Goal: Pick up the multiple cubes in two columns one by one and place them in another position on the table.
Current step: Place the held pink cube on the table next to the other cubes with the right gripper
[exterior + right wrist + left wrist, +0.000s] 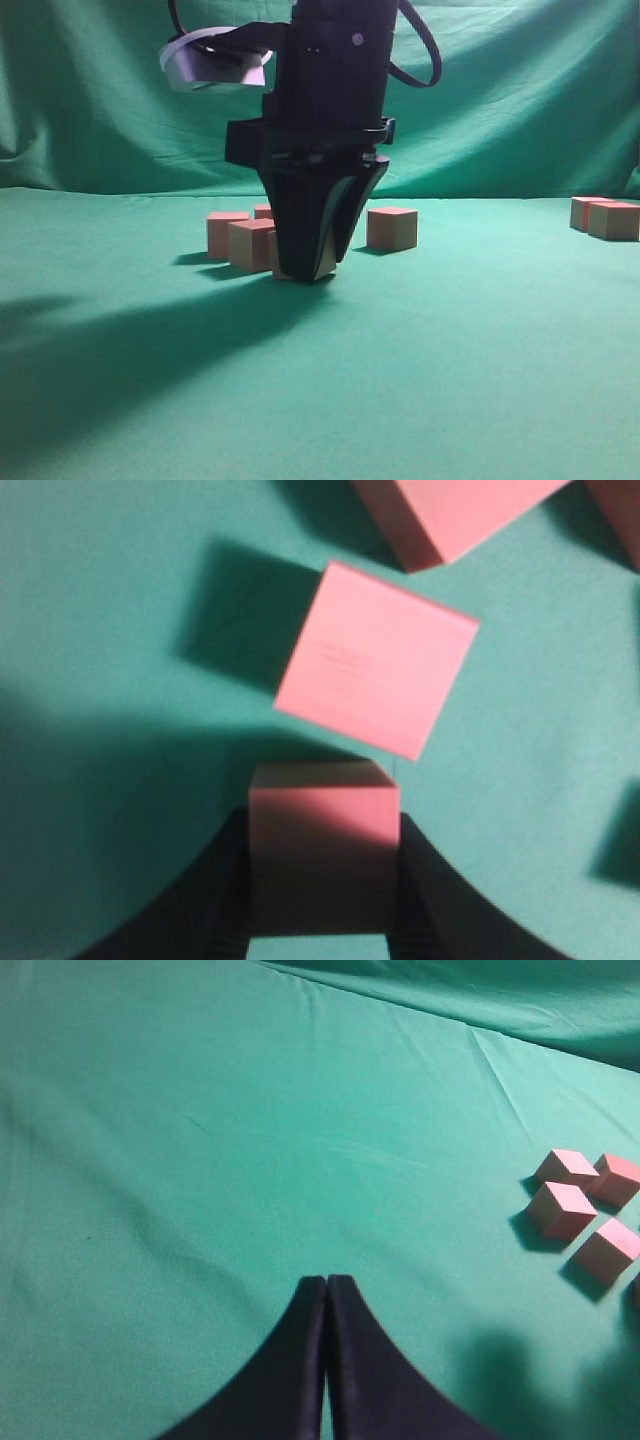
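Your right tool (318, 268) is down at the surface (450, 340), its fingers (215, 900) clamped on either side of one cube (322, 842). Just past that cube lies a second cube (377, 674), turned at an angle, with others at the top edge of the right wrist view. In the exterior view more cubes (250, 242) sit just behind the tool, and two sit far right (606, 217). Your left tool (326, 1295) is closed on nothing, above bare cloth, well apart from four cubes (585, 1208).
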Robot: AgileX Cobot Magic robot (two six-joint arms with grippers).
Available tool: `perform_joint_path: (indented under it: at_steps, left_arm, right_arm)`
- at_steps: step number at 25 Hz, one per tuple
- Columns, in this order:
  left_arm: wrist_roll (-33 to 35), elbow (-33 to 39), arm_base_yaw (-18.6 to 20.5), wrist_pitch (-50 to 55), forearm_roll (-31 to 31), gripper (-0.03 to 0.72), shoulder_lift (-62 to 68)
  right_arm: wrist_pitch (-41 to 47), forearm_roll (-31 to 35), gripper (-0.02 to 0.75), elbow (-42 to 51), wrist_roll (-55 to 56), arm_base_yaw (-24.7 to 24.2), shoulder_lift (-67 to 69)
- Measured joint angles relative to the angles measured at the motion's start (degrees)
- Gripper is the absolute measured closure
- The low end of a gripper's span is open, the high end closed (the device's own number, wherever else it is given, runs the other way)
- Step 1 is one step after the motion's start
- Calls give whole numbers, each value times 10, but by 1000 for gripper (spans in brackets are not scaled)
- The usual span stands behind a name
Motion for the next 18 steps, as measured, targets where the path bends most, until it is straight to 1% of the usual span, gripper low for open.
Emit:
perform_joint_path:
  at_steps: [10, 17, 18]
  left_arm:
    - [0, 0, 0, 0, 0, 688, 0]
    - [0, 0, 0, 0, 0, 688, 0]
    - [0, 0, 0, 0, 0, 688, 0]
  right_arm:
    - [-5, -22, 472, 0, 1, 0, 1]
    - [-8, -23, 472, 0, 1, 0, 2]
    - [-8, -23, 418, 0, 1, 0, 3]
